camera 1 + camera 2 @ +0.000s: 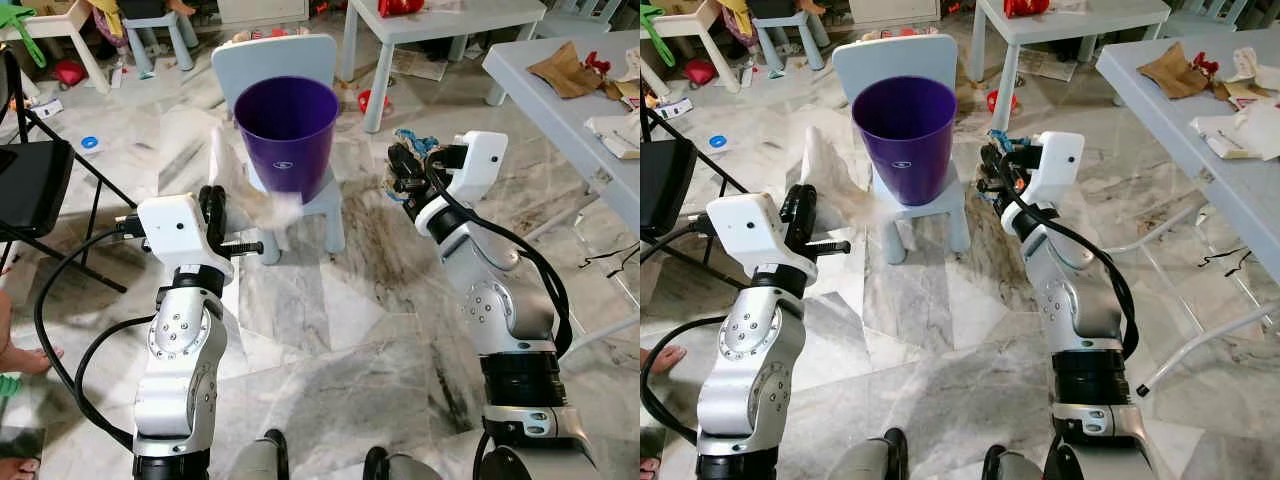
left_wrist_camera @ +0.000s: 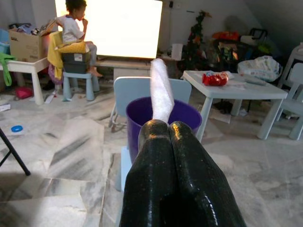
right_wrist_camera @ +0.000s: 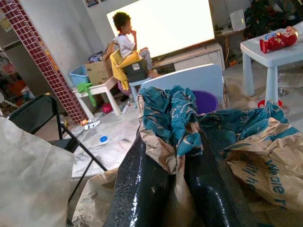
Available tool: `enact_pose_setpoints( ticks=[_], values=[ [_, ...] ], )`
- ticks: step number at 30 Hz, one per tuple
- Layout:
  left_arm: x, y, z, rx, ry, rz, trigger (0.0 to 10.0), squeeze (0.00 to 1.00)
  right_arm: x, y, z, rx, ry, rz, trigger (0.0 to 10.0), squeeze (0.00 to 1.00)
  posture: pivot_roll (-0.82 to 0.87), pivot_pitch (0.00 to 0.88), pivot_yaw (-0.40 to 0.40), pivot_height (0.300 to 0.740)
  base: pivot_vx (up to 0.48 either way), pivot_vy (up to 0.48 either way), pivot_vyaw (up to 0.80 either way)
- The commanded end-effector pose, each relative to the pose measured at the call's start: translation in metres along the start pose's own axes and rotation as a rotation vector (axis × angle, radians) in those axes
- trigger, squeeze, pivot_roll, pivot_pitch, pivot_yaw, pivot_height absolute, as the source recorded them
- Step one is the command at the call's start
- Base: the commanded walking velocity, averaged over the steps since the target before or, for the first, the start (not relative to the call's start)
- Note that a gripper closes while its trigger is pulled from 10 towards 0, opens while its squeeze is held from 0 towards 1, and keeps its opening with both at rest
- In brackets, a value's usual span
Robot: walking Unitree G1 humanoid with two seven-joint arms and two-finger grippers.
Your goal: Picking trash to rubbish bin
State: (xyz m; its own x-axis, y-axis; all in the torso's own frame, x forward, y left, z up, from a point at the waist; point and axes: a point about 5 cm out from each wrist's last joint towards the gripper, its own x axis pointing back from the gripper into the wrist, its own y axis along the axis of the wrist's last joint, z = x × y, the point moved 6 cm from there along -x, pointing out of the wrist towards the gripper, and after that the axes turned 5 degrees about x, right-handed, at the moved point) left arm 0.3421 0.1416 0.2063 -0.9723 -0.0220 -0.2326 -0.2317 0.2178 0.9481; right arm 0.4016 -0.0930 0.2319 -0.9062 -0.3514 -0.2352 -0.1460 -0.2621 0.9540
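A purple rubbish bin (image 1: 285,130) stands on the seat of a small pale blue chair (image 1: 275,60) straight ahead. My left gripper (image 1: 212,215) is raised just left of the bin and is shut on a piece of white paper (image 2: 161,94) that sticks up from its fingertips. My right gripper (image 1: 405,175) hangs right of the bin at about rim height, shut on a crumpled blue and brown paper wrapper (image 3: 170,113). Both grippers are outside the bin, apart from its rim.
A grey table (image 1: 560,110) with paper scraps runs along the right. A small white table (image 1: 440,25) stands behind. A black folding chair (image 1: 30,180) is at the left, with a person's foot (image 1: 25,355) by it. A person (image 2: 73,28) sits at the back.
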Motion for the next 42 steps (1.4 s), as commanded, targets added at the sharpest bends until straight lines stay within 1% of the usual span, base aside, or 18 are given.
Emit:
enact_pose_setpoints(
  ticks=[1, 11, 14, 15, 16, 18, 19, 20, 22, 26, 28, 32, 39, 42],
  values=[
    [0.000, 0.000, 0.001, 0.002, 0.005, -0.003, 0.0, 0.00, 0.001, 0.007, 0.003, 0.019, 0.013, -0.027, 0.0, 0.00, 0.09, 0.194, -0.030, 0.740, 0.360, 0.000, 0.00],
    [0.000, -0.001, 0.002, 0.003, 0.010, -0.001, 0.0, 0.00, 0.004, 0.005, 0.003, 0.051, 0.021, -0.017, 0.0, 0.00, 0.09, 0.196, -0.030, 0.740, 0.401, 0.000, 0.00],
    [0.001, 0.000, 0.004, 0.000, 0.013, -0.002, 0.0, 0.00, 0.011, 0.002, 0.001, 0.070, 0.022, -0.007, 0.0, 0.00, 0.09, 0.196, -0.030, 0.740, 0.405, 0.000, 0.00],
    [0.001, 0.000, 0.007, -0.005, 0.017, -0.003, 0.0, 0.00, 0.015, 0.000, -0.003, 0.077, 0.017, 0.003, 0.0, 0.00, 0.09, 0.196, -0.030, 0.740, 0.409, 0.000, 0.00],
    [0.001, 0.000, 0.007, -0.005, 0.017, -0.003, 0.0, 0.00, 0.015, 0.000, -0.003, 0.077, 0.017, 0.003, 0.0, 0.00, 0.09, 0.196, -0.030, 0.740, 0.409, 0.000, 0.00],
    [0.001, 0.000, 0.009, -0.010, 0.022, -0.002, 0.0, 0.00, 0.020, -0.003, -0.007, 0.085, 0.009, 0.014, 0.0, 0.00, 0.09, 0.196, -0.030, 0.740, 0.405, 0.000, 0.00],
    [0.002, 0.000, 0.011, -0.012, 0.024, 0.000, 0.0, 0.00, 0.024, -0.006, -0.010, 0.099, 0.005, 0.026, 0.0, 0.00, 0.09, 0.198, -0.029, 0.740, 0.409, 0.000, 0.00],
    [0.002, 0.000, 0.011, -0.012, 0.024, 0.000, 0.0, 0.00, 0.024, -0.006, -0.010, 0.099, 0.005, 0.026, 0.0, 0.00, 0.09, 0.198, -0.029, 0.740, 0.409, 0.000, 0.00],
    [0.002, -0.001, 0.011, -0.013, 0.026, 0.001, 0.0, 0.00, 0.031, -0.009, -0.012, 0.122, 0.005, 0.037, 0.0, 0.00, 0.09, 0.199, -0.027, 0.740, 0.409, 0.000, 0.00],
    [0.002, -0.002, 0.012, -0.014, 0.027, 0.004, 0.0, 0.00, 0.037, -0.010, -0.014, 0.138, 0.003, 0.045, 0.0, 0.00, 0.08, 0.199, -0.026, 0.740, 0.408, 0.000, 0.00],
    [0.003, -0.002, 0.012, -0.016, 0.027, 0.007, 0.0, 0.00, 0.043, -0.012, -0.015, 0.153, 0.003, 0.054, 0.0, 0.00, 0.08, 0.199, -0.026, 0.740, 0.407, 0.000, 0.00],
    [0.003, -0.002, 0.013, -0.016, 0.027, 0.008, 0.0, 0.00, 0.046, -0.014, -0.014, 0.160, 0.006, 0.062, 0.0, 0.00, 0.08, 0.199, -0.026, 0.740, 0.407, 0.000, 0.23],
    [0.003, -0.003, 0.012, -0.013, 0.028, 0.009, 0.0, 0.00, 0.046, -0.015, -0.011, 0.166, 0.017, 0.065, 0.0, 0.00, 0.08, 0.197, -0.026, 0.740, 0.406, 0.000, 0.80],
    [0.003, -0.003, 0.011, -0.013, 0.028, 0.010, 0.0, 0.00, 0.045, -0.015, -0.010, 0.165, 0.021, 0.064, 0.0, 0.00, 0.08, 0.199, -0.029, 0.740, 0.409, 0.000, 0.00]
  ],
)
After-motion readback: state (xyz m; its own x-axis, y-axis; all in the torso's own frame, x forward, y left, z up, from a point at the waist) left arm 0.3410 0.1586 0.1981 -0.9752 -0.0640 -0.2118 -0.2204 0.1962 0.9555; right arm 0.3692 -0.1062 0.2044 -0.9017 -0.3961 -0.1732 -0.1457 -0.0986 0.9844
